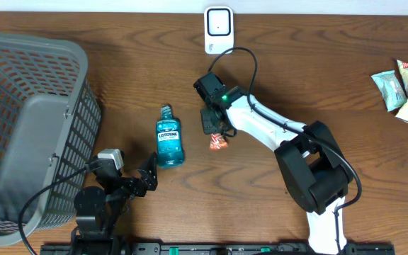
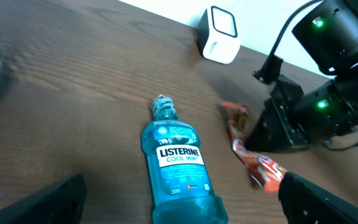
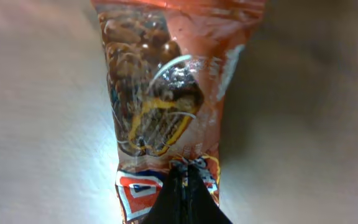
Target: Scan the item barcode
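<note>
An orange snack packet point(image 1: 218, 144) hangs pinched at its edge in my shut right gripper point(image 1: 215, 134), low over the table in front of the white scanner point(image 1: 218, 28). The right wrist view looks along the packet point(image 3: 166, 93), its printed face lit, with the black fingertips of the gripper point(image 3: 187, 168) closed on its lower end. No barcode shows on it. From the left wrist I see the same packet point(image 2: 253, 163) under the right gripper point(image 2: 244, 140) and the scanner point(image 2: 219, 34) behind. My left gripper point(image 1: 149, 170) stands open and holds nothing.
A blue Listerine bottle point(image 1: 168, 138) lies flat, cap pointing away, just ahead of the left gripper point(image 2: 182, 211). A grey mesh basket point(image 1: 83, 71) fills the left side. Several snack packets point(image 1: 402, 88) lie at the far right edge.
</note>
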### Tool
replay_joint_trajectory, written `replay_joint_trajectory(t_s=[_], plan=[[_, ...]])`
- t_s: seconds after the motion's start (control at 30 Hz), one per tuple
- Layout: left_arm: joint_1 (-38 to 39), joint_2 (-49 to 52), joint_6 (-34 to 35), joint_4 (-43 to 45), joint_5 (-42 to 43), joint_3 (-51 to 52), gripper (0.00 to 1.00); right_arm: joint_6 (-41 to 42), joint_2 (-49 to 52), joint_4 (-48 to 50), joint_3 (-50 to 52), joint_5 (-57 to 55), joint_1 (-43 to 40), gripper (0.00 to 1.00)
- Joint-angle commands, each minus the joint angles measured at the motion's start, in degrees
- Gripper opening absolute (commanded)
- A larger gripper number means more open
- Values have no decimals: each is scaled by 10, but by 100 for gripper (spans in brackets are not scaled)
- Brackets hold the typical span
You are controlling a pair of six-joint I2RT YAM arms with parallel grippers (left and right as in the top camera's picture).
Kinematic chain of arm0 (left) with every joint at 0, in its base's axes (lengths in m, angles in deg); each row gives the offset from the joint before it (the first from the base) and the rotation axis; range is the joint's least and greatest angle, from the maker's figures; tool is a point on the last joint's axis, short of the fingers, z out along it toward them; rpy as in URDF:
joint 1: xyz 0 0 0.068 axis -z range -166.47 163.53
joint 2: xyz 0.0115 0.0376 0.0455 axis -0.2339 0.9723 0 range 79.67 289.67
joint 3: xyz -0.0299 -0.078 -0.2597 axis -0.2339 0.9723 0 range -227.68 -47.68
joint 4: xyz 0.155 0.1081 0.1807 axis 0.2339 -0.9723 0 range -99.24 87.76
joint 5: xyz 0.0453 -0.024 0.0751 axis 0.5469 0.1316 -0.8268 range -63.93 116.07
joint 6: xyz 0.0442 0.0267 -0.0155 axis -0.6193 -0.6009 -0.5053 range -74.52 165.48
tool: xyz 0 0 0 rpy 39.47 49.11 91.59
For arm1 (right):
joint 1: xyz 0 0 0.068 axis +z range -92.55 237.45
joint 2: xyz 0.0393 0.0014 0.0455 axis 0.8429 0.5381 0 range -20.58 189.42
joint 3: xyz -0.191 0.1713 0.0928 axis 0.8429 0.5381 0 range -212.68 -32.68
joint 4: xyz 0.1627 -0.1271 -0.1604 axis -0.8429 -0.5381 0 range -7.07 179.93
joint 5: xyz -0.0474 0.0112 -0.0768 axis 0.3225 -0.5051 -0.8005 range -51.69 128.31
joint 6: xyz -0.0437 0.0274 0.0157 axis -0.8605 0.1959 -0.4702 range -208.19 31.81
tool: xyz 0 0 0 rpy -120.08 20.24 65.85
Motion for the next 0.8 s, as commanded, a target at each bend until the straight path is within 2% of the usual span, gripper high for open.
replay_joint_trajectory(t_s=[0.0,0.1,0.3,0.57,0.63,0.77], plan=[[-3,-2,1,0,5,-2,98,13,-5,-67,-35,-6,-9,1],[-3,-2,1,0,5,-2,98,11,-57,-123,-85,-6,-10,1],[-3,-2,1,0,5,-2,98,12,-90,-151,-83,-2,19,1],[-3,-2,1,0,5,-2,98,86,-72,-113,46,-6,58,1],[-3,-2,1,0,5,-2,98,130,-70,-92,94,-22,63,1],[-3,-2,1,0,5,-2,98,129,-70,-82,123,-23,63,1]])
